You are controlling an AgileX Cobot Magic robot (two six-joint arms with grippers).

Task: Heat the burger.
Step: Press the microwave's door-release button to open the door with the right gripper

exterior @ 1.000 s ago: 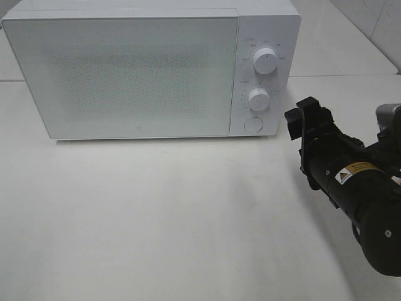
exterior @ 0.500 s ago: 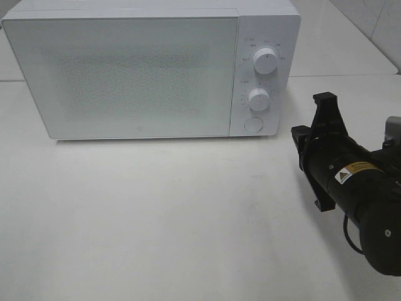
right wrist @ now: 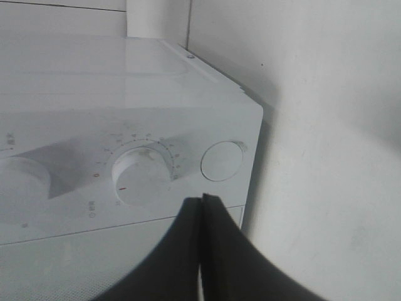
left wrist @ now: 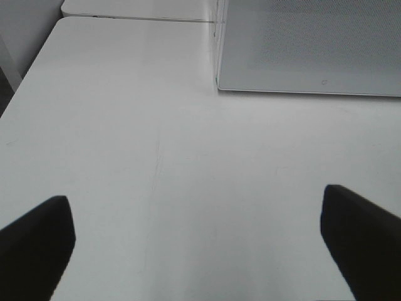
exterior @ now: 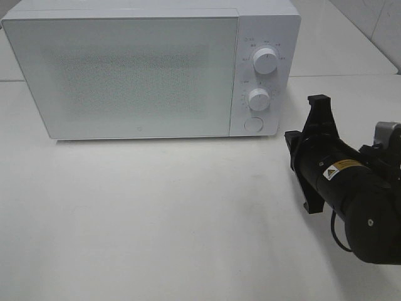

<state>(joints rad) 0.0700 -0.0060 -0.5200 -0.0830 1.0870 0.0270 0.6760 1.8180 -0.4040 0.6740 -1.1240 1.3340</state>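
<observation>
- Our right gripper (right wrist: 202, 207) has its two fingers (right wrist: 175, 251) pressed flat together, with no gap between them and nothing held.
- Straight ahead of those shut fingertips stands the control panel of the white microwave (exterior: 263, 15).
- The lower knob (right wrist: 141, 175) and the round button (right wrist: 222, 160) lie just beyond the tips, one to each side of them. The upper knob (right wrist: 19, 182) sits farther off, past the lower knob.
- We cannot tell whether the tips touch the panel. From the exterior high view they hang near the microwave's front corner on the knob side.
- Our left gripper (left wrist: 195, 207) has its fingers (left wrist: 37, 244) spread wide, with nothing in their grasp.
- The white table (left wrist: 156, 157) lies under and between those fingers.
- Well ahead of the left fingers is the microwave's door (exterior: 125, 75), shut.
- We cannot tell where the burger is: no view shows it, and the frosted door lets us see nothing behind it.
</observation>
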